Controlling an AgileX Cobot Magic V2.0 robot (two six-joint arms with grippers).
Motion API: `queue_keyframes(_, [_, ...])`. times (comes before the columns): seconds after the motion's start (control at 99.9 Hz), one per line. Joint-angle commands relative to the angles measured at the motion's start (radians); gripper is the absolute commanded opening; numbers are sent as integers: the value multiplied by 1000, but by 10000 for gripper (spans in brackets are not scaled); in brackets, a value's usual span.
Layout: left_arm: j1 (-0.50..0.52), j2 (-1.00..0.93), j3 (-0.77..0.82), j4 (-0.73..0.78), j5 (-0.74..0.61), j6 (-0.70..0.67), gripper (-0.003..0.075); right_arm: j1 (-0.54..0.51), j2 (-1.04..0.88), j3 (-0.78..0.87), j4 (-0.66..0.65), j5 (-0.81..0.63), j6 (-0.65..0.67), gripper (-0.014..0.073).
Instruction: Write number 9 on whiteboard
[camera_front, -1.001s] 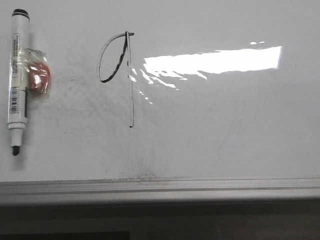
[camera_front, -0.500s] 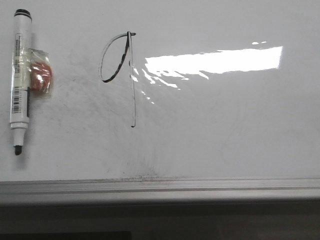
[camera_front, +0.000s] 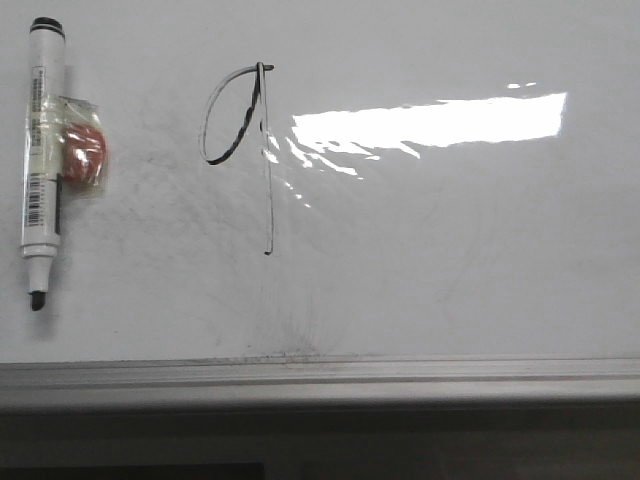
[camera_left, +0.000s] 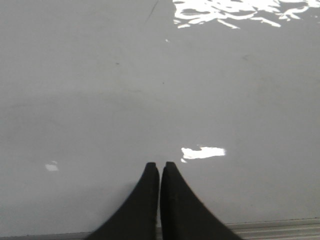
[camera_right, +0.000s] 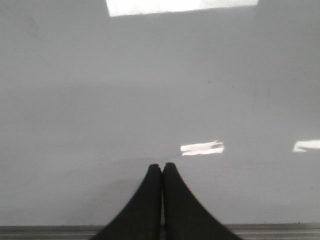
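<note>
The number 9 (camera_front: 266, 160) is drawn in thin black line on the whiteboard (camera_front: 450, 260), a narrow loop at the upper left joined to a long straight stem. A white marker (camera_front: 42, 150) with a black tip lies uncapped on the board at the far left, pointing toward the near edge. Neither gripper shows in the front view. My left gripper (camera_left: 159, 167) is shut and empty over bare board. My right gripper (camera_right: 162, 167) is shut and empty over bare board too.
A small clear packet with an orange-red piece (camera_front: 82, 152) is taped beside the marker. The grey metal frame edge (camera_front: 320, 375) runs along the near side of the board. A bright light reflection (camera_front: 430, 122) lies right of the 9.
The front view has shifted very slightly, so the 9 and marker sit a few pixels further right. Nothing on the board has moved.
</note>
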Motion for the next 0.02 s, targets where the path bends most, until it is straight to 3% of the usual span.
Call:
queue_keyframes(0.0, [1,-27,40,0,-46,0,-20,-6,-22,12,-2,-21,-8,-64])
queue_keyframes(0.01, [1,-27,40,0,-46,0,-20,-6,-22,12,-2,-21,-8,-64])
